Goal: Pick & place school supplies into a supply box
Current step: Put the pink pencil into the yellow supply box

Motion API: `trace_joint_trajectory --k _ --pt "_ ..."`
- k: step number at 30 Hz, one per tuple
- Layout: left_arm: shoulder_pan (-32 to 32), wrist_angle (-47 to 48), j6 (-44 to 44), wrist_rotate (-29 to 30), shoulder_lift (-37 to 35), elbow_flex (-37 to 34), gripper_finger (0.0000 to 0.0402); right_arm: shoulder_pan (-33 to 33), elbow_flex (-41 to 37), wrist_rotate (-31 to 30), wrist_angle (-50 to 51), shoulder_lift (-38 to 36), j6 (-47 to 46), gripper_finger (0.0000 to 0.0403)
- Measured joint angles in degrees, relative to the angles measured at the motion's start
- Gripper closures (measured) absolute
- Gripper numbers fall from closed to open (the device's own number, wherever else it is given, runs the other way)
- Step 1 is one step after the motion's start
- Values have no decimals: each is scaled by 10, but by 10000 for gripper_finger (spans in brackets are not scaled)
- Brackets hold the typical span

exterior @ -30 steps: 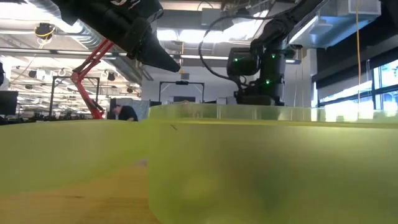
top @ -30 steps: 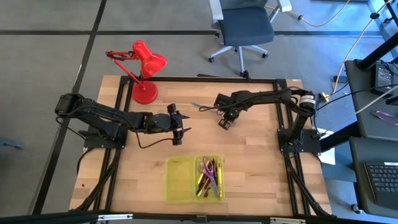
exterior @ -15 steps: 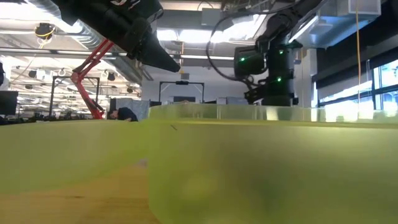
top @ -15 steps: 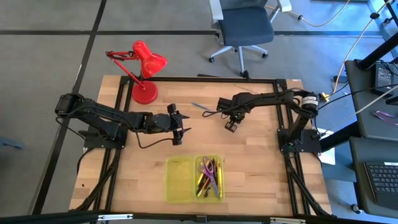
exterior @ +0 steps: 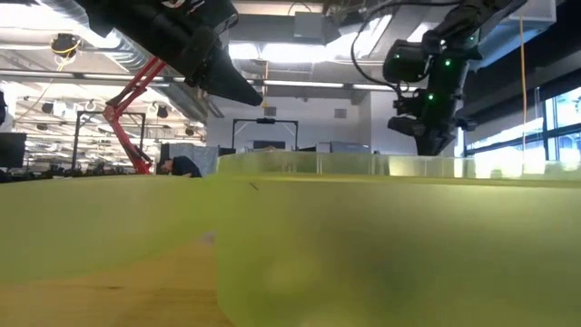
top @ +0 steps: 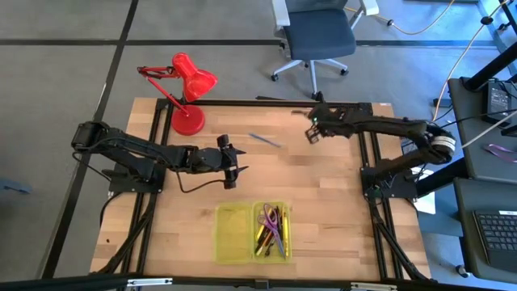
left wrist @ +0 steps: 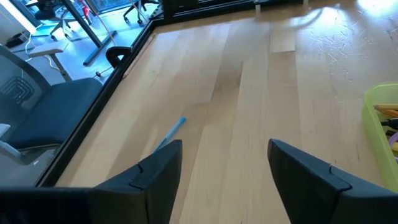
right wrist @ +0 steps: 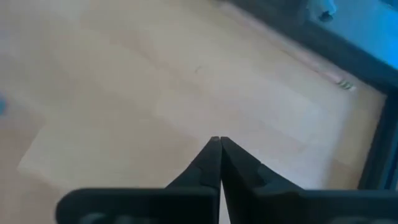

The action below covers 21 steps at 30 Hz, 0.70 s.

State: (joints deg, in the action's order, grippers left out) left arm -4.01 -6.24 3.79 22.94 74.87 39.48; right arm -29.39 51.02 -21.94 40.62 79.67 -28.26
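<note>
The right hand point(right wrist: 217, 142) has its two dark fingers pressed together above bare light-wood desk point(right wrist: 124, 93), near the desk's dark edge frame point(right wrist: 298, 37).

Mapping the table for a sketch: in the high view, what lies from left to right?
Red desk lamp → left pincer → blue pen → right pincer. The supply box overlaps these, so it is left out.

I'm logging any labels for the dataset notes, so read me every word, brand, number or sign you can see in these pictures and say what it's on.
None: no word, brand, number or sign can be read in any view.
Translucent yellow-green plastic pencil case: no print shows.
Red desk lamp: no marking shows.
Thin blue pen on the wooden table: too small to read.
Black keyboard at the picture's right edge: keys too small to read.
</note>
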Motion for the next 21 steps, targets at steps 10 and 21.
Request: trace_joint_trajectory --k 10,21 --pt "0 0 0 1 0 0 171 -106 -1 58 -104 19 91 377" --pt "0 0 0 1 0 0 174 -200 -1 63 -116 19 81 231"
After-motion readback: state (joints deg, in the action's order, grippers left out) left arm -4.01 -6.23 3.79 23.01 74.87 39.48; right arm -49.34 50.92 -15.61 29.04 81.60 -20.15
